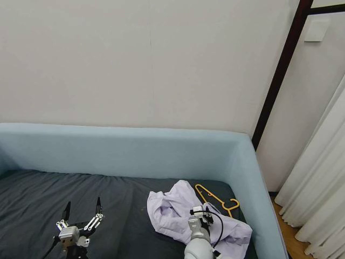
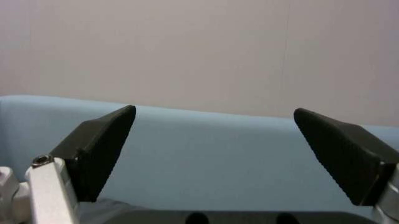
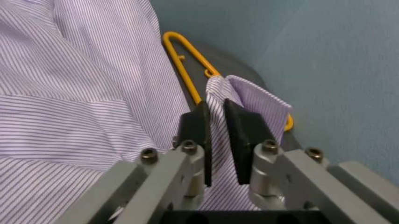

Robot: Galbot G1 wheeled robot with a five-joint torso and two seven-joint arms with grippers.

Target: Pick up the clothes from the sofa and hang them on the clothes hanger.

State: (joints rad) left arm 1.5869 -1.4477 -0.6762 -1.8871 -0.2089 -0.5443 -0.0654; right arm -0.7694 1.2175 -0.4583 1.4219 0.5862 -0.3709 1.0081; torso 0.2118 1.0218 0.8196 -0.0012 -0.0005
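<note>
shirt (image 1: 172, 213) on sofa (image 1: 135, 151) R side, hanger (image 1: 214, 198) behind shirt

no readable text, no labels, no numbers

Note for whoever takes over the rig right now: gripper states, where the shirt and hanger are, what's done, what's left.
Left gripper: open, holding nothing, above the dark seat of the sofa.
Right gripper: shut on a fold of the striped shirt.
Shirt: crumpled on the seat at the sofa's right end, not lifted clear.
Yellow hanger: flat on the seat at the shirt's far edge.
Done: shirt gripped.
Left: lift it and get it onto the hanger.
</note>
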